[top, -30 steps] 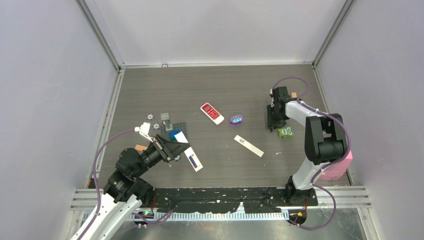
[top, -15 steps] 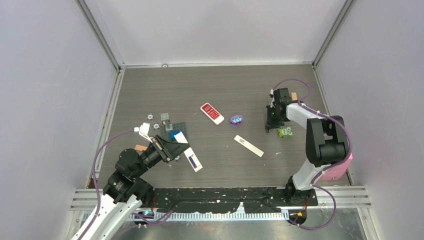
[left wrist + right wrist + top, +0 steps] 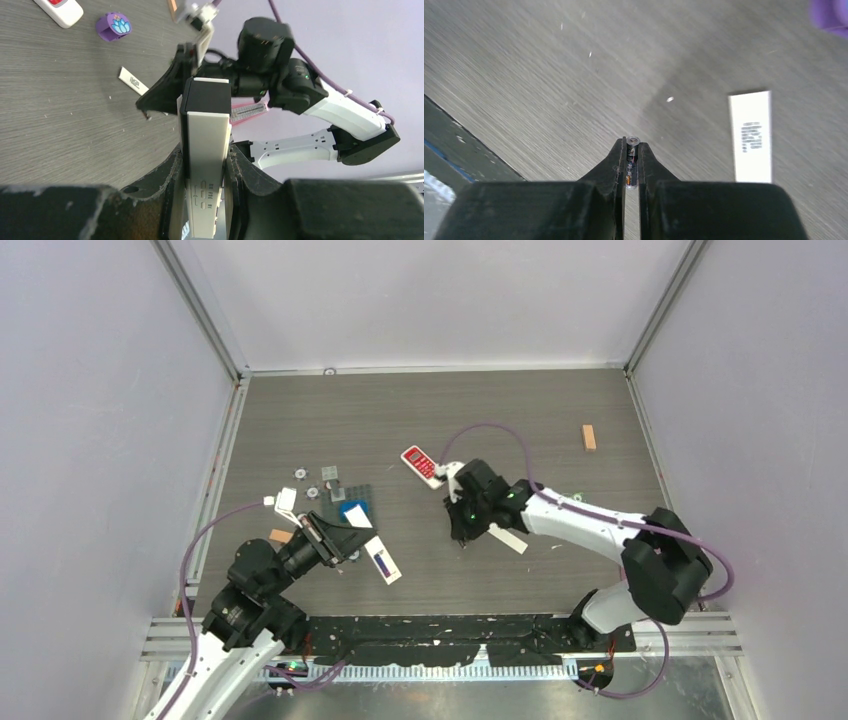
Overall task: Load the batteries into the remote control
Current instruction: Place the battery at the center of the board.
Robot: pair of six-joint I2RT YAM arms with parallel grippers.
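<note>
Left arm [image 3: 250, 585] is reaching from the near-left corner over the grey counter [image 3: 500, 410]. Small loose bits [image 3: 313, 491] are lying just beyond it, beside a dark grey plate [image 3: 335, 490] with a blue piece [image 3: 350, 508] on it.

Left tool [image 3: 205, 155] is standing narrow, clamping the remote control [image 3: 206, 125] by its long sides. The white end is sitting between the fingers [image 3: 172, 170] and the black end is sticking out forward. In the top view the remote is showing near the front of the counter, right of the plate, with a dark slot along its upper face. Cannot tell whether it is resting on the counter or lifted.

Wider white remote with red button face [image 3: 422, 465] is lying further back, near centre, well apart from the held one. A purple round piece [image 3: 114, 26] is lying just beside it.

Right tool [image 3: 631, 150] is nearly closed, pinching one battery [image 3: 631, 162], a dark slim cell. Its silver end cap is poking just past the fingertips. The tool is hanging low over bare counter near centre, right of the held remote and apart from it.

White strip [image 3: 751, 135] with printed marks is lying flat just right of that tool, not touching it. Small orange block [image 3: 589, 437] is sitting alone at the far right.
</note>
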